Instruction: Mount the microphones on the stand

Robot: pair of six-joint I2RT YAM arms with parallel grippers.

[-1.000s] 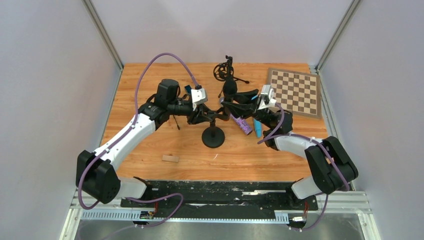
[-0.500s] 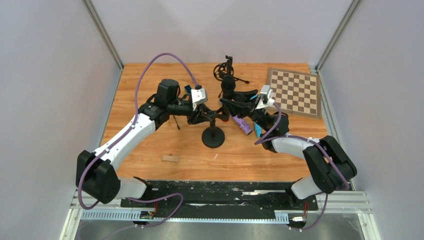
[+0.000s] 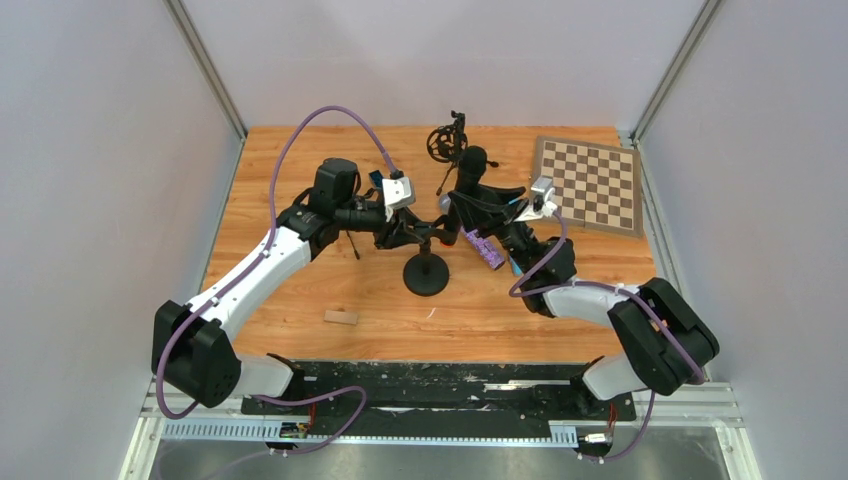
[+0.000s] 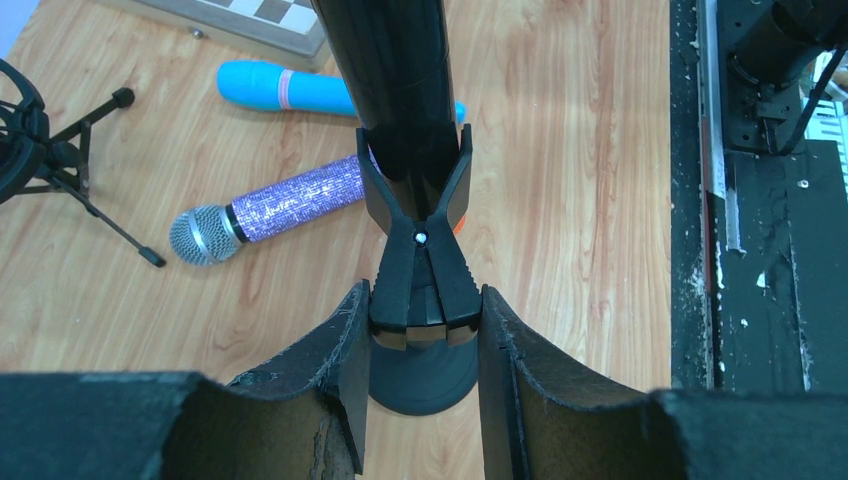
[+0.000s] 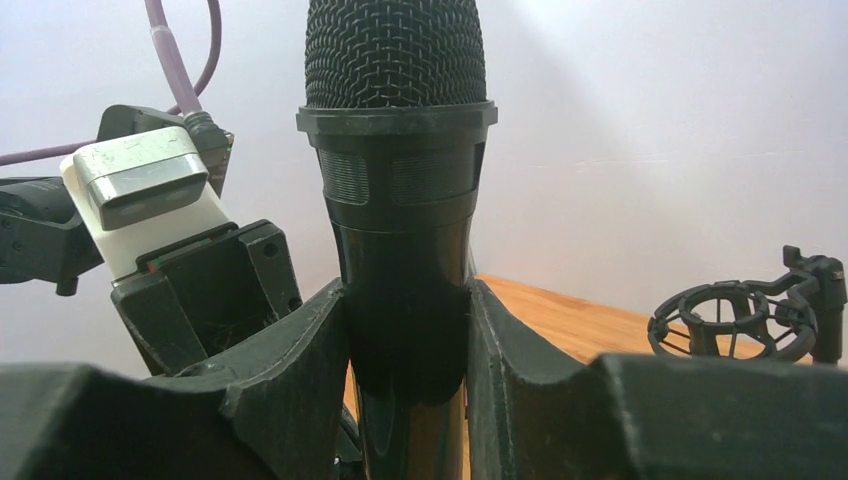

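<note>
The stand (image 3: 427, 274) rises from a round black base at mid-table. My left gripper (image 3: 424, 232) is shut on the tail of its spring clip (image 4: 420, 262), one finger (image 4: 350, 345) on each side. The black microphone (image 5: 395, 150) stands nearly upright, and my right gripper (image 5: 407, 340) is shut on its body. Its lower end (image 4: 400, 80) sits between the clip's spread prongs, with a bit of orange (image 4: 459, 215) showing there. The purple glitter microphone (image 4: 270, 210) and the light blue one (image 4: 290, 88) lie on the wood just right of the stand.
A chessboard (image 3: 590, 185) lies at the back right. A small tripod with a shock mount (image 3: 445, 140) stands behind the stand. A small wooden block (image 3: 340, 317) sits near the front left. My right forearm (image 3: 560, 285) crosses low over the blue microphone.
My right wrist has swung to the right, carrying the black microphone's head right and toward the back. The left arm and the stand have stayed where they were.
</note>
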